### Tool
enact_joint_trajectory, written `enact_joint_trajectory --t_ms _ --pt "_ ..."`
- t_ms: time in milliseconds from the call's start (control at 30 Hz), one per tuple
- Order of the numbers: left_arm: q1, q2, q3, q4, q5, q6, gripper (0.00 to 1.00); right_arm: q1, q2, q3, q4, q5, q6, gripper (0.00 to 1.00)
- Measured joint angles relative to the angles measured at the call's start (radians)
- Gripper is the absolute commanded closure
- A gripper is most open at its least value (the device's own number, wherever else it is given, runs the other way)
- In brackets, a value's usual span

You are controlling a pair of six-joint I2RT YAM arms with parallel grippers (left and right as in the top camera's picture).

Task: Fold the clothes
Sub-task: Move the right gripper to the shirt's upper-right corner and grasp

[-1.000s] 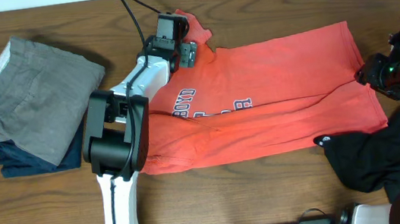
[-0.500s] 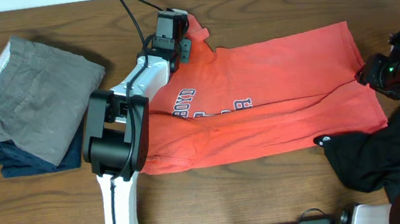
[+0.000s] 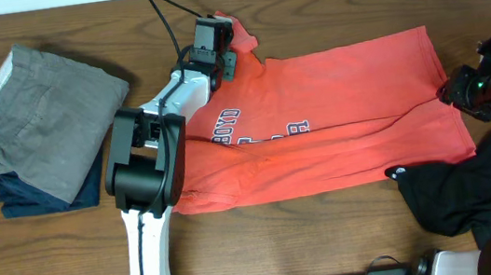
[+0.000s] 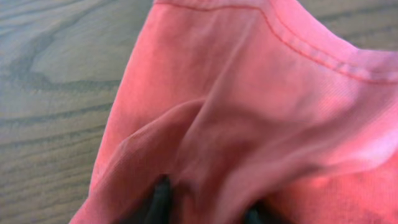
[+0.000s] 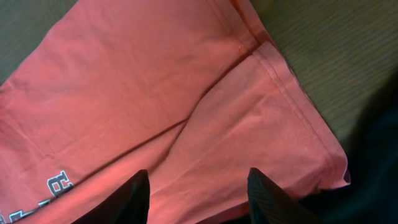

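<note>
left arm (image 3: 148,149) edged right; t-shirt (image 3: 346,116) lies lengthwise left-right.

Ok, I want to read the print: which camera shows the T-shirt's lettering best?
Overhead: part of the lettering on the T-shirt is in view mid-chest, the rest hidden by a fold. Right wrist catches only a fragment at its lower-left edge. Left wrist shows just bunched red cloth, no lettering.

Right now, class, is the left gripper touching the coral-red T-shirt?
Touching. In the left wrist view, the dark fingertips of the left gripper are pressed into a bunched fold of the coral-red T-shirt.
</note>
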Motion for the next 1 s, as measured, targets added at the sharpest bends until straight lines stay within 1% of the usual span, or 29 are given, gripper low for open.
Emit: enact_joint_trajectory --t_ms 67,100,267,400,433,500,600,700,767,833,900,1000 --pt "0.000 0.000 0.000 -0.008 0.002 0.003 0.94 0.000 0.000 0.000 0.007 0.000 -0.002 0.59" --pt "0.000 0.000 0.000 -0.014 0.003 0.002 0.94 0.000 0.000 0.000 0.012 0.000 -0.003 0.60" --pt "-0.001 -0.019 0.000 -0.082 0.003 -0.027 0.94 0.000 0.000 0.000 0.037 0.005 -0.001 0.60" --pt "0.003 -0.067 0.000 -0.146 0.003 -0.109 0.94 0.001 0.013 0.000 0.062 0.021 -0.002 0.60" --pt "0.005 -0.084 0.001 -0.163 0.004 -0.140 0.94 0.003 0.022 0.000 0.074 0.028 -0.002 0.59" --pt "0.012 -0.119 0.001 -0.199 0.005 -0.195 0.94 0.009 0.051 0.000 0.114 0.039 -0.007 0.54" --pt "0.023 -0.159 0.001 -0.246 0.037 -0.245 0.94 0.035 0.122 0.000 0.234 0.066 -0.016 0.49" --pt "0.028 -0.173 0.001 -0.277 0.077 -0.272 0.94 0.063 0.214 0.002 0.403 0.115 -0.016 0.43" --pt "0.028 -0.173 0.002 -0.318 0.097 -0.298 0.94 0.072 0.283 0.003 0.538 0.136 -0.015 0.44" --pt "0.027 -0.173 0.002 -0.343 0.109 -0.314 0.94 0.074 0.331 0.003 0.612 0.143 -0.015 0.45" --pt "0.027 -0.173 0.002 -0.368 0.116 -0.324 0.94 0.074 0.400 0.004 0.729 0.153 -0.014 0.46" --pt "0.027 -0.173 0.002 -0.412 0.128 -0.339 0.94 0.074 0.481 0.006 0.837 0.151 -0.012 0.44"
